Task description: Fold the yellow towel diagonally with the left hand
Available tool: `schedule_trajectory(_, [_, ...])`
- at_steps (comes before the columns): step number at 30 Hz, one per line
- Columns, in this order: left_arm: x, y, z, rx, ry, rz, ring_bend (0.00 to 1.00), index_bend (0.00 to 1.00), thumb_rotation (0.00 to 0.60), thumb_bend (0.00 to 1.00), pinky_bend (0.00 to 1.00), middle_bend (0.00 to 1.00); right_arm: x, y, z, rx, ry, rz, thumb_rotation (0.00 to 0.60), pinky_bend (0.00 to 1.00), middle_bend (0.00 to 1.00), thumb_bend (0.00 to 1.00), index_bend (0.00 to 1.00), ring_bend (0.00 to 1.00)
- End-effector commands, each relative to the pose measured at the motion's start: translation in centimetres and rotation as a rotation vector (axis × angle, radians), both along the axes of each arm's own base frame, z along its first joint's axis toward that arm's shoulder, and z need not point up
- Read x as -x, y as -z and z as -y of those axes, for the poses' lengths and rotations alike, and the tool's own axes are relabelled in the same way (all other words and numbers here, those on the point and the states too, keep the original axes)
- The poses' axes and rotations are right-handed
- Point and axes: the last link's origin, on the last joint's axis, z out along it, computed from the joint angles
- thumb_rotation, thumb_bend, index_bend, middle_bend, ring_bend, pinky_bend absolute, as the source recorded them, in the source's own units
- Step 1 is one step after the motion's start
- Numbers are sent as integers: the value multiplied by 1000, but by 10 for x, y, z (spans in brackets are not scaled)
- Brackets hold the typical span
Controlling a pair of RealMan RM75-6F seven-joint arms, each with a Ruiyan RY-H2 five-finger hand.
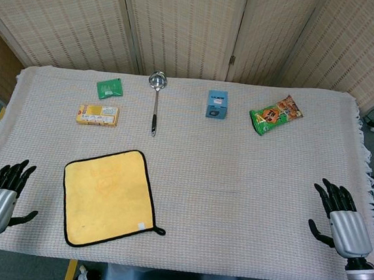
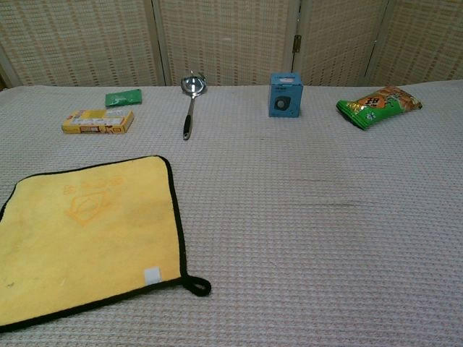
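Far left, the left hand (image 1: 2,192) is raised at the table's near-left corner, fingers spread apart and holding nothing, well clear of the cloth. Next along, the yellow towel (image 1: 108,197) lies flat and unfolded on the near-left part of the table (image 1: 235,183), black trim all round, its small hanging loop (image 1: 159,230) poking out at the near-right corner and a little white tag just inside that corner. Behind it, toward the far edge, a yellow box (image 1: 97,115) lies flat, and just beyond that a green packet (image 1: 109,88). Moving on, a ladle (image 1: 155,101) lies with its bowl toward the screen and its dark handle pointing at us. Right of centre, a blue box (image 1: 217,104) stands upright; further right a green snack bag (image 1: 276,114) lies at an angle. Far right, the right hand (image 1: 341,216) is raised at the table's near-right edge, fingers splayed, empty.
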Motion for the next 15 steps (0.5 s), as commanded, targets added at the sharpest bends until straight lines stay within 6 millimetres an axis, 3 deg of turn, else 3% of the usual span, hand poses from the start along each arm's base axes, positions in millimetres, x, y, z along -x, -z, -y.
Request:
schedule_trajectory(1, [0,1,0,3,1,-3,0,66,600,164,14,5,0,2,1,-10,-4,-1,527,0,0,457,0,0])
schedule_trajectory(8, [-6,2,5,7,38,24,0,64,600,164,20,5,-10,-2,-4,-1,-51,17,529,0,0,456,0,0])
schedule_trajectory(10, [-12,1,4,9,83,64,24,73,600,165,69,45,-11,-4,-10,9,-64,7,529,0,0,456,0,0])
schedule_trajectory(12, [-20,-1,-2,4,142,51,188,122,600,173,275,222,-13,-4,-15,3,-67,14,528,0,0,456,0,9])
schedule_trajectory(15, [-41,4,-16,-10,235,145,745,287,600,189,803,754,-19,-8,-16,17,-106,38,528,0,0,456,0,10])
